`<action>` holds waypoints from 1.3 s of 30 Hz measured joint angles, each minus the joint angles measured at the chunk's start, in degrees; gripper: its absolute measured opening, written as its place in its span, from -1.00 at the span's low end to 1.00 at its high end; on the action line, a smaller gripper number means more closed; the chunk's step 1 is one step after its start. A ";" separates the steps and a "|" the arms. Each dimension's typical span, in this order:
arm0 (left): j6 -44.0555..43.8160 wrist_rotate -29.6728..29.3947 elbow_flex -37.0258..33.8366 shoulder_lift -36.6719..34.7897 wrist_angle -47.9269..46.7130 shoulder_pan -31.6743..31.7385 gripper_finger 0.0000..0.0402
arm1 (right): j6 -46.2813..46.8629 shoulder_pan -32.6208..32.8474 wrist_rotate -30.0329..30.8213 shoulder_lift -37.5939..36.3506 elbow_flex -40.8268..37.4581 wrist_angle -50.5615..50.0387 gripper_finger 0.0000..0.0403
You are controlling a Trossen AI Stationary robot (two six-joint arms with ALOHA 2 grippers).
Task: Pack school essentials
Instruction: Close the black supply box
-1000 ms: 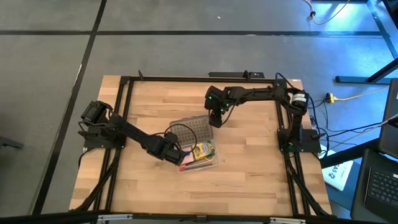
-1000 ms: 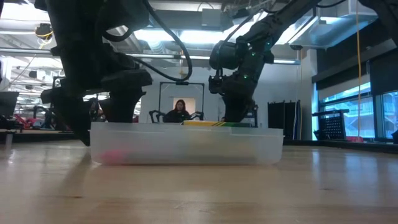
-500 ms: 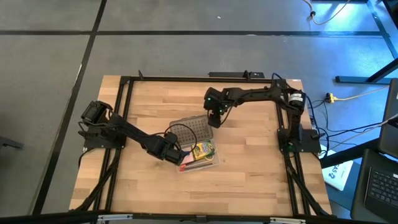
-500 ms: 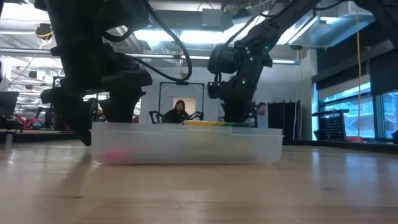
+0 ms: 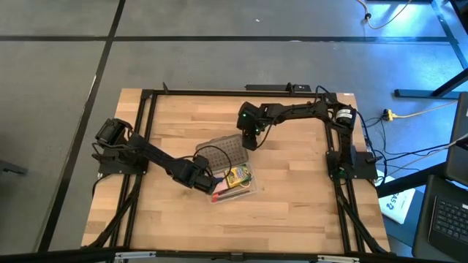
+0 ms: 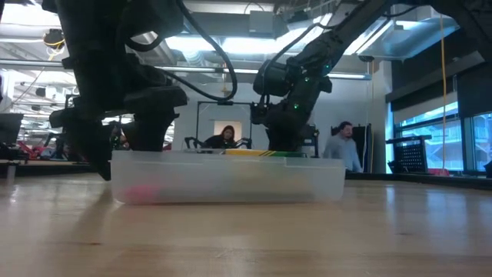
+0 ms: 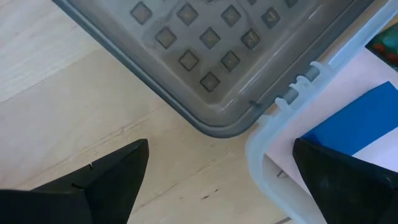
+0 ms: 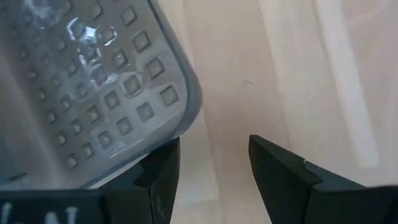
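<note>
The right tool [image 5: 248, 140] sits at the far corner of the grey dotted lid [image 5: 225, 153], its fingers [image 8: 158, 174] partly parted with bare wood between them in the right wrist view, one finger right against the lid's rounded edge; whether it pinches that edge cannot be told. The left tool [image 5: 207, 183] is spread wide at the near left end of the clear case [image 5: 252, 191], one finger over the bench [image 5: 292, 212] and the other over the case's inside, nothing between them but the case rim and the lid's corner. The lid lies open beside the case, joined to it by small hinges visible in the left wrist view. Inside the case lies the green-and-yellow crayon box [image 5: 238, 176], with something pink [image 5: 216, 191] at the near left end and a blue block [image 7: 357, 121] on a white sheet close to the left tool. In the low view two people show in the room well behind the bench.
</note>
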 joint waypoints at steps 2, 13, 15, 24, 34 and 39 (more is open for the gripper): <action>0.02 0.00 0.00 0.00 -0.01 0.00 0.96 | -0.03 -0.02 -0.26 0.00 0.00 0.02 -0.04; 0.01 -0.09 0.00 0.00 -1.86 0.00 0.96 | -3.03 -0.02 -4.55 -0.07 -0.02 0.14 -0.04; 0.00 -0.09 0.00 0.00 -1.88 0.02 0.96 | -4.01 -0.02 -5.60 -0.07 -0.02 0.14 -0.04; 0.04 0.13 -0.02 0.00 -2.23 0.00 0.96 | -5.93 -0.04 -11.55 -0.15 -0.09 1.95 -0.04; 0.04 0.13 -0.02 0.00 -2.64 0.00 0.96 | -7.70 0.00 -15.26 -0.15 -0.09 2.56 -0.04; 0.04 0.11 -0.02 0.00 -2.92 0.00 0.96 | -9.83 0.12 -18.46 -0.37 -0.09 2.63 -0.04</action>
